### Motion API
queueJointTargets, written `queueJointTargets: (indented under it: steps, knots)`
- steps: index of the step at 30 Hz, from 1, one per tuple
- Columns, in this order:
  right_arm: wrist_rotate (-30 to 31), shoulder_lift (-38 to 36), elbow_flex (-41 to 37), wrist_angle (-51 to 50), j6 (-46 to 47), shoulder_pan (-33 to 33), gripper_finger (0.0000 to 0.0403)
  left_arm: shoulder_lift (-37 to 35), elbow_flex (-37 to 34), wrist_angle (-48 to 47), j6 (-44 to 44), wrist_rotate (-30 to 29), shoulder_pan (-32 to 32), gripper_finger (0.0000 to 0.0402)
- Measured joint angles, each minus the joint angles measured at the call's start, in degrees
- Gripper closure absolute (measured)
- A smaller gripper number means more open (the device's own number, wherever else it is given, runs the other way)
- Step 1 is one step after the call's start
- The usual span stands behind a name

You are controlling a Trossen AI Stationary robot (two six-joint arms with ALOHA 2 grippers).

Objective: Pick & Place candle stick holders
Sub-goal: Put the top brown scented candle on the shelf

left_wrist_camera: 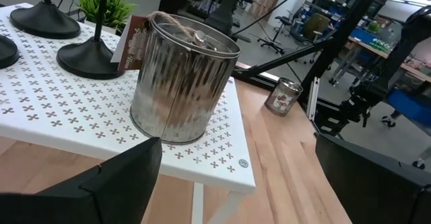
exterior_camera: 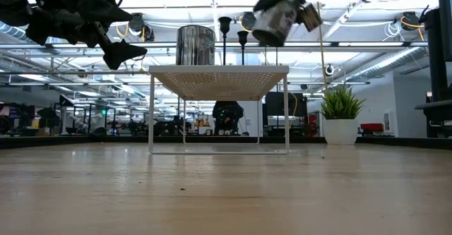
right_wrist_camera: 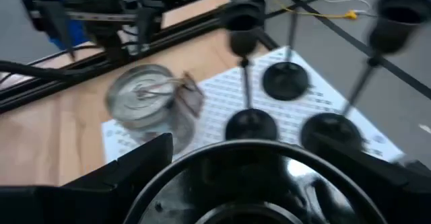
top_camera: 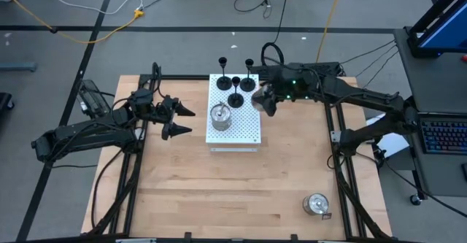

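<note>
1. Three black candle stick holders (top_camera: 236,83) stand on the white perforated board (top_camera: 244,130), near its far edge; each has a flat round base, a thin stem and a small cup on top.
2. One squat ribbed silver holder (top_camera: 220,117) sits by the board's left edge, shiny, with a twine-tied tag.
3. Another silver holder (top_camera: 317,204) rests on the wooden table (top_camera: 219,192) near its near right corner.
4. Right gripper (top_camera: 267,99) hangs above the board's right edge, its fingers clenched on a third silver holder (exterior_camera: 276,20), tilted in the air.
5. Left gripper (top_camera: 181,120) hovers just off the board's left edge, fingers spread and grasping nothing.
</note>
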Motion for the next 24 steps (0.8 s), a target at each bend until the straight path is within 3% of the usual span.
queueJointTargets:
  steps: [11,24]
  knots:
    - [0.07,6.37,0.1,6.06,1.46,6.31,0.0088,-0.01,0.0,0.0,0.0,0.0,0.0,0.0002]
    - [0.44,13.08,0.06,8.75,-1.95,6.47,0.0088,-0.01,0.0,0.05,0.22,0.43,-0.07,0.0002]
